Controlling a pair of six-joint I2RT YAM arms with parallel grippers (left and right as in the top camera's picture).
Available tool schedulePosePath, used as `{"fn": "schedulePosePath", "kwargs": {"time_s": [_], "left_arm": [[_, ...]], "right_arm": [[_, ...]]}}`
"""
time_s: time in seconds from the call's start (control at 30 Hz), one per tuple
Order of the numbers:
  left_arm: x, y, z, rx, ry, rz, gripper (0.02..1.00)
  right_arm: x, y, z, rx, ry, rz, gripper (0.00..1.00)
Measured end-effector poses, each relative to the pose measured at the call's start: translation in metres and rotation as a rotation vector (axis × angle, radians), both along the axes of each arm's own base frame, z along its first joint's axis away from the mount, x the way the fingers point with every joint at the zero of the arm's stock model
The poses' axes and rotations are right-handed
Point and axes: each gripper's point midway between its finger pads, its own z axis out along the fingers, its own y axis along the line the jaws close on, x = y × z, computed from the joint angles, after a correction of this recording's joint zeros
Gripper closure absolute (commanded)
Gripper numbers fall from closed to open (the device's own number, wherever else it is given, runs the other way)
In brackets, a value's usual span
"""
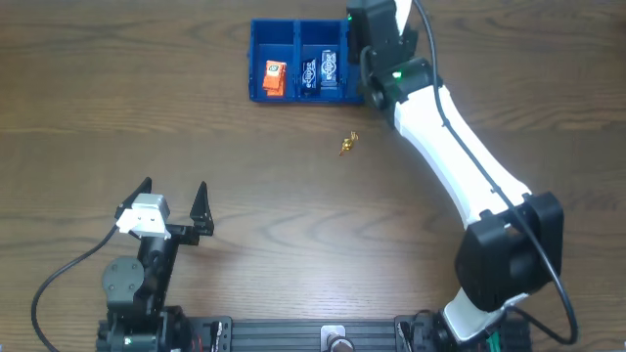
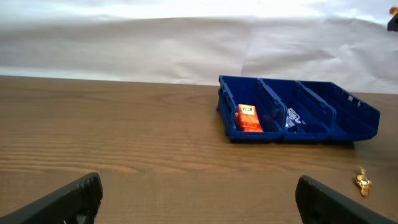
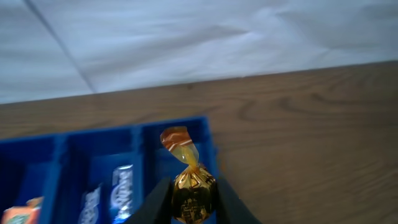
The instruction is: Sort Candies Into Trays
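Note:
A blue tray [image 1: 256,61] with three compartments stands at the far middle of the table. An orange candy [image 1: 275,79] lies in its left compartment and blue-wrapped candies [image 1: 321,71] in the middle one. My right gripper [image 3: 194,200] is shut on a gold-wrapped candy [image 3: 193,183] and hangs over the tray's right compartment [image 3: 186,134]. A second gold candy [image 1: 348,144] lies on the wood just in front of the tray, also seen as the gold candy [image 2: 362,182] in the left wrist view. My left gripper [image 1: 174,200] stands open near the left front, holding nothing.
The right arm [image 1: 460,147] stretches diagonally from the right front to the tray. White paper [image 2: 186,43] covers the surface behind the tray. Bare wooden table lies between the left gripper and the tray.

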Motion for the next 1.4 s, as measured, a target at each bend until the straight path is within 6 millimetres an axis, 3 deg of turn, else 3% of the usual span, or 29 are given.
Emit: {"fn": "schedulePosePath", "kwargs": {"time_s": [0.1,0.13,0.27,0.4,0.6,0.7,0.8,0.83,0.9,1.2,1.4], "left_arm": [[0.0,0.0,0.0,0.0,0.0,0.0,0.02],[0.0,0.0,0.0,0.0,0.0,0.0,0.02],[0.0,0.0,0.0,0.0,0.0,0.0,0.02],[0.0,0.0,0.0,0.0,0.0,0.0,0.02],[0.0,0.0,0.0,0.0,0.0,0.0,0.02],[0.0,0.0,0.0,0.0,-0.001,0.0,0.02],[0.0,0.0,0.0,0.0,0.0,0.0,0.02],[0.0,0.0,0.0,0.0,0.0,0.0,0.02],[0.0,0.0,0.0,0.0,0.0,0.0,0.02],[0.0,0.0,0.0,0.0,0.0,0.0,0.023],[0.0,0.0,0.0,0.0,0.0,0.0,0.02]], "right_arm": [[0.008,-0.003,-0.023,-0.03,0.042,0.003,0.825],[0.011,-0.003,-0.042,-0.039,0.079,0.007,0.827],[0.012,0.0,-0.08,-0.052,0.159,0.017,0.829],[0.012,0.005,-0.1,-0.04,0.202,0.032,0.822],[0.009,0.006,-0.105,-0.027,0.22,0.031,0.801],[0.007,0.005,-0.108,-0.027,0.232,0.028,0.739],[0.006,0.005,-0.109,-0.023,0.238,0.024,0.619],[0.005,0.004,-0.11,-0.026,0.244,0.026,0.465],[0.004,0.005,-0.111,-0.024,0.25,0.025,0.323],[0.001,0.004,-0.114,-0.027,0.266,0.022,0.18],[-0.016,0.0,-0.126,-0.028,0.354,0.014,0.051]]}}
